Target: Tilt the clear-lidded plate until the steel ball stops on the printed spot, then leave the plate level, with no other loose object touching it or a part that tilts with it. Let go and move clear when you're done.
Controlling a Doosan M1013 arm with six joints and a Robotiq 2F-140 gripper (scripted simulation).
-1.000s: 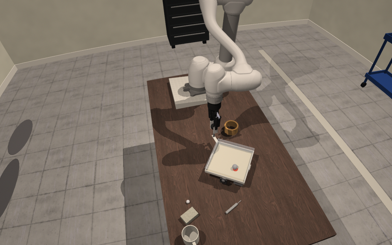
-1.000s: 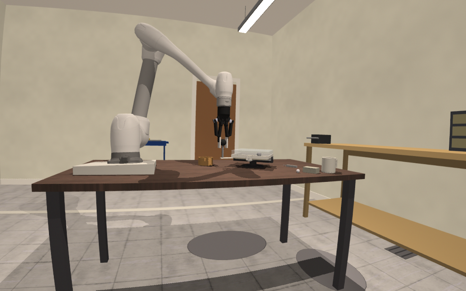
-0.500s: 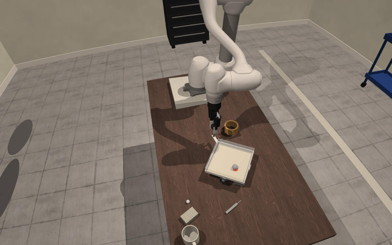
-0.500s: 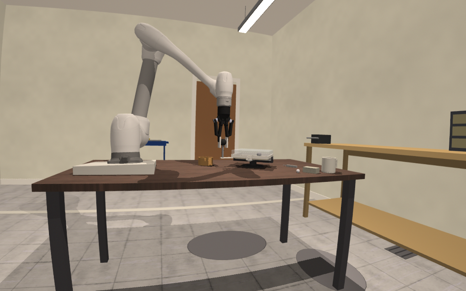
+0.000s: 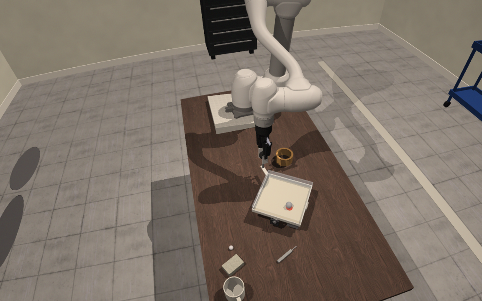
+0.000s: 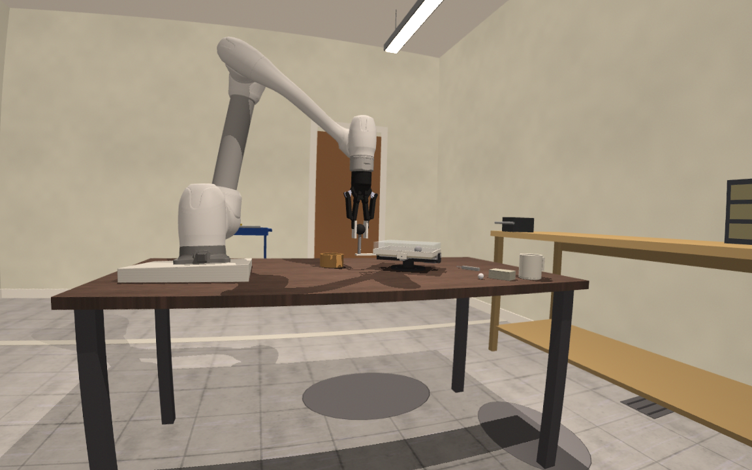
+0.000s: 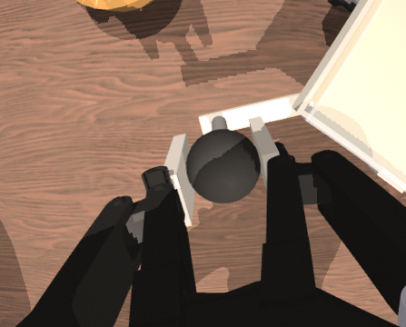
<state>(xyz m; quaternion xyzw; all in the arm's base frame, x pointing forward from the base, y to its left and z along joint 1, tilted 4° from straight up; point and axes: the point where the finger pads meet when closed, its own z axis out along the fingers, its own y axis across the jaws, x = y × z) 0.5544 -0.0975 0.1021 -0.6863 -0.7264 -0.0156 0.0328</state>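
Observation:
The clear-lidded plate (image 5: 282, 197) sits on its stand at the table's middle, cream inside. The steel ball (image 5: 288, 204) lies over the red printed spot (image 5: 290, 208), near the plate's front right. My gripper (image 7: 222, 146) is shut on the dark round knob (image 7: 223, 166) of the plate's handle, a short post on a white tab (image 7: 249, 113) at the plate's far left corner. The knob also shows in the side view (image 6: 360, 229), above the tab, with the plate (image 6: 408, 248) close to level. The gripper (image 5: 264, 149) hangs straight down.
A brown ring-shaped cup (image 5: 284, 154) stands just behind the plate, close to my gripper. At the table's near end lie a small white ball (image 5: 230, 247), a tan block (image 5: 233, 264), a grey pin (image 5: 286, 254) and a white mug (image 5: 233, 288).

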